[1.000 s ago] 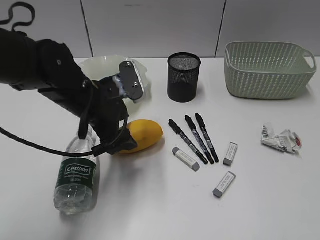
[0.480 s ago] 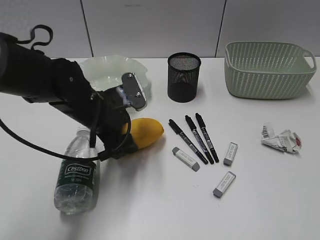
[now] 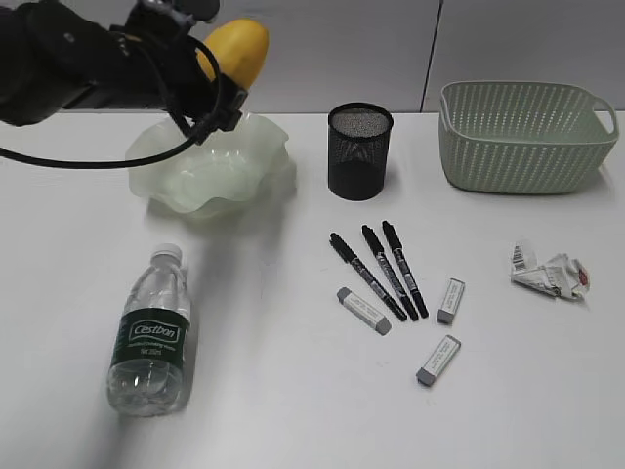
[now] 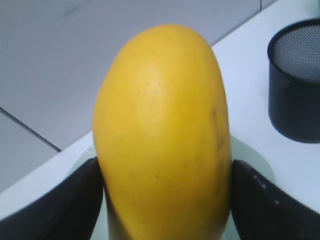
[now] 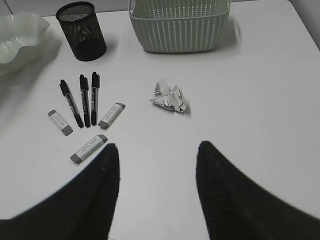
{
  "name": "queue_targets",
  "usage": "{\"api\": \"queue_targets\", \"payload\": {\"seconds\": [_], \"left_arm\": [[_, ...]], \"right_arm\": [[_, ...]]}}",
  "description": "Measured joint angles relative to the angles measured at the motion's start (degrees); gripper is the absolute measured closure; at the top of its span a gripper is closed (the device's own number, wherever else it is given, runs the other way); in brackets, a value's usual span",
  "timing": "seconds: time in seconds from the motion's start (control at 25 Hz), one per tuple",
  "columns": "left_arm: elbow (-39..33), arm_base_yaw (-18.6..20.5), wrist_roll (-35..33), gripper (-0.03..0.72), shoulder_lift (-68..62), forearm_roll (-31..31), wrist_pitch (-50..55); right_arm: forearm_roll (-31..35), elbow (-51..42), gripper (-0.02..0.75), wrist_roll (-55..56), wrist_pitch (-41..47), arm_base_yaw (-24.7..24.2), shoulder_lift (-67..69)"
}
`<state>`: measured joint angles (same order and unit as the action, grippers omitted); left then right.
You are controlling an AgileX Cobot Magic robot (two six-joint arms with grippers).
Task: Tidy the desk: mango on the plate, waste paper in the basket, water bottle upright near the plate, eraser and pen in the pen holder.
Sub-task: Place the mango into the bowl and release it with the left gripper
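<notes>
**Supervisor:** Where's the mango (image 3: 234, 49) right now?

**Me:** I've got it clamped in the left hand (image 4: 165, 200), a finger on each flank, long axis pointing up. It hangs in the air above the plate (image 3: 210, 168), over the plate's far rim. I'm carrying it high, I'd say, so it clears that wavy edge before I let it down into the dish.

**Supervisor:** And a second ago?

**Me:** It lay on the table (image 3: 293, 391) in front of the plate, with my left arm bent over it and blocking most of the dish. Now it's lifted and the plate shows whole.

**Supervisor:** The right side?

**Me:** The right hand (image 5: 157, 165) is partly open and empty, held above the table on the far side of the pens (image 5: 82, 100) from the plate, near the waste paper (image 5: 169, 98).

**Supervisor:** Everything else?

**Me:** Unmoved. The water bottle (image 3: 151, 332) lies on its side well in front of the plate. The pen holder (image 3: 358, 151) stands just beside the plate, the basket (image 3: 527, 137) beyond the holder. Three erasers (image 3: 363, 310) sit by the pens.
</notes>
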<state>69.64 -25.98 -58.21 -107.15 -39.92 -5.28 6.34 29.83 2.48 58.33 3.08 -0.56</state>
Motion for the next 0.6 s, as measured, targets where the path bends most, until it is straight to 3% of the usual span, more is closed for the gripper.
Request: {"api": "queue_targets", "payload": {"seconds": [0.32,0.44,0.6], "left_arm": [[13.1,6.7,0.0,0.126,-14.2,-6.6,19.3],[14.7,8.9,0.0,0.115,-15.8,-7.6,24.1],[14.9,10.0,0.0,0.044,-15.4,-9.1,24.5]], "right_arm": [[0.0,0.0,0.336,0.0,-0.1,0.0,0.0],[0.0,0.0,0.336,0.0,-0.1,0.0,0.0],[0.4,0.0,0.336,0.0,-0.1,0.0,0.0]]}}
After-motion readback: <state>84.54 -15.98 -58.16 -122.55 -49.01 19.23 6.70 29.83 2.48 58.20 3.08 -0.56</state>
